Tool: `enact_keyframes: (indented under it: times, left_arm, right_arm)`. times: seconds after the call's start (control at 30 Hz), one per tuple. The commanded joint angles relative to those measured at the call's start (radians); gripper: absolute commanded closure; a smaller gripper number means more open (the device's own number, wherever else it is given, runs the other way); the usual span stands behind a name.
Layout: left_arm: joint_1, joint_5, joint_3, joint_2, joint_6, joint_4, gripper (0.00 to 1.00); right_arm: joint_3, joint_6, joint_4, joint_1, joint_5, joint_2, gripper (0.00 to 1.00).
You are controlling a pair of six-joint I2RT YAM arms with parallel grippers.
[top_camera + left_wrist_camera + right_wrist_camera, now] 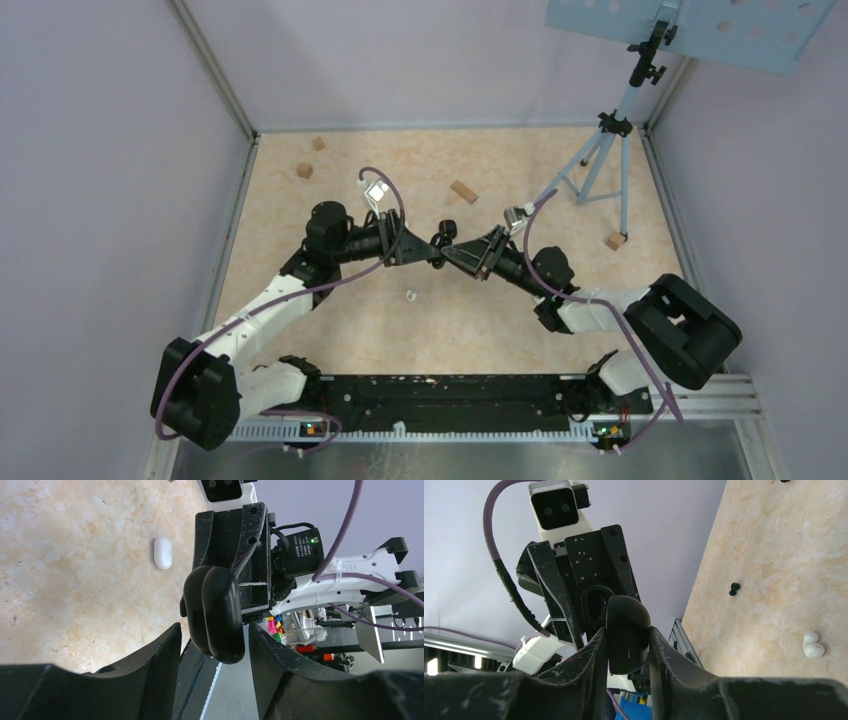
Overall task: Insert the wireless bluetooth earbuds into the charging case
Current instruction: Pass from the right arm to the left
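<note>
Up front, white earbuds (813, 646) lie loose on open table (480, 330), with black earbuds (734, 588) apart from them. At mid-table the right gripper (626, 632) pinches a black case (624, 612) and the left gripper (214, 630) is spread either side of it. Wooden blocks (463, 190) sit toward the far edge.

Robot lab test cell. What shows it:
- Plain lavender panel walls (100, 180) in an aluminium extrusion frame (212, 68) box in a marbled beige tabletop (400, 170).
- The left arm (270, 300) and right arm (600, 310) are bolted to a black base plate (450, 390) on a slotted rail (700, 400).
- An exposed purple cable (490, 525) and a white camera module (555, 507) sit on a wrist.
- A tripod (605, 150) in the far right corner carries a perforated blue panel (700, 25).
- Small wooden blocks (463, 191) are scattered on the tabletop.
</note>
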Motion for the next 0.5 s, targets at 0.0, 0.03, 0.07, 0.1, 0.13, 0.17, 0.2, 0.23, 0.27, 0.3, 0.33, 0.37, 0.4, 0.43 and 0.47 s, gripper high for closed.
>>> enact_keyframes:
  times: [0.0, 0.03, 0.07, 0.1, 0.13, 0.17, 0.2, 0.23, 0.27, 0.3, 0.33, 0.37, 0.4, 0.43, 0.47]
  left_arm:
    - [-0.002, -0.024, 0.037, -0.030, 0.024, 0.010, 0.43]
    - [-0.001, -0.031, 0.043, -0.031, 0.025, 0.001, 0.43]
    - [0.001, -0.034, 0.050, -0.034, 0.029, -0.012, 0.45]
    - [0.003, -0.031, 0.058, -0.034, 0.033, -0.023, 0.45]
    - [0.008, -0.028, 0.066, -0.034, 0.037, -0.035, 0.45]
    - [0.010, -0.019, 0.072, -0.032, 0.037, -0.045, 0.45]
    - [0.015, -0.010, 0.079, -0.029, 0.039, -0.054, 0.46]
    - [0.018, 0.000, 0.084, -0.026, 0.039, -0.060, 0.46]
    - [0.021, 0.009, 0.090, -0.022, 0.037, -0.068, 0.46]
    - [0.021, 0.016, 0.094, -0.021, 0.036, -0.072, 0.46]
    - [0.022, 0.020, 0.094, -0.020, 0.033, -0.071, 0.46]
    - [0.022, 0.022, 0.093, -0.020, 0.029, -0.068, 0.47]
    - [0.022, 0.023, 0.091, -0.021, 0.025, -0.064, 0.48]
    - [0.022, 0.023, 0.090, -0.023, 0.022, -0.061, 0.50]
    - [0.022, 0.022, 0.087, -0.025, 0.020, -0.059, 0.51]
  right_arm:
    - [0.011, -0.020, 0.041, 0.007, -0.015, -0.008, 1.00]
    - [0.011, -0.021, 0.042, 0.008, -0.015, -0.008, 1.00]
    - [0.011, -0.019, 0.040, 0.007, -0.016, -0.008, 1.00]
    - [0.010, -0.018, 0.041, 0.008, -0.017, -0.009, 1.00]
    - [0.012, -0.016, 0.041, 0.007, -0.018, -0.009, 1.00]
    - [0.012, -0.016, 0.042, 0.007, -0.020, -0.009, 1.00]
    - [0.011, -0.017, 0.042, 0.007, -0.020, -0.010, 1.00]
    - [0.011, -0.016, 0.038, 0.007, -0.020, -0.012, 1.00]
    - [0.010, -0.017, 0.036, 0.007, -0.019, -0.013, 1.00]
    - [0.011, -0.019, 0.033, 0.008, -0.020, -0.016, 1.00]
    - [0.011, -0.021, 0.033, 0.008, -0.019, -0.018, 1.00]
    - [0.011, -0.021, 0.030, 0.008, -0.019, -0.019, 1.00]
    - [0.010, -0.021, 0.028, 0.008, -0.019, -0.018, 1.00]
    - [0.009, -0.021, 0.028, 0.007, -0.019, -0.019, 1.00]
    - [0.010, -0.021, 0.028, 0.008, -0.020, -0.019, 1.00]
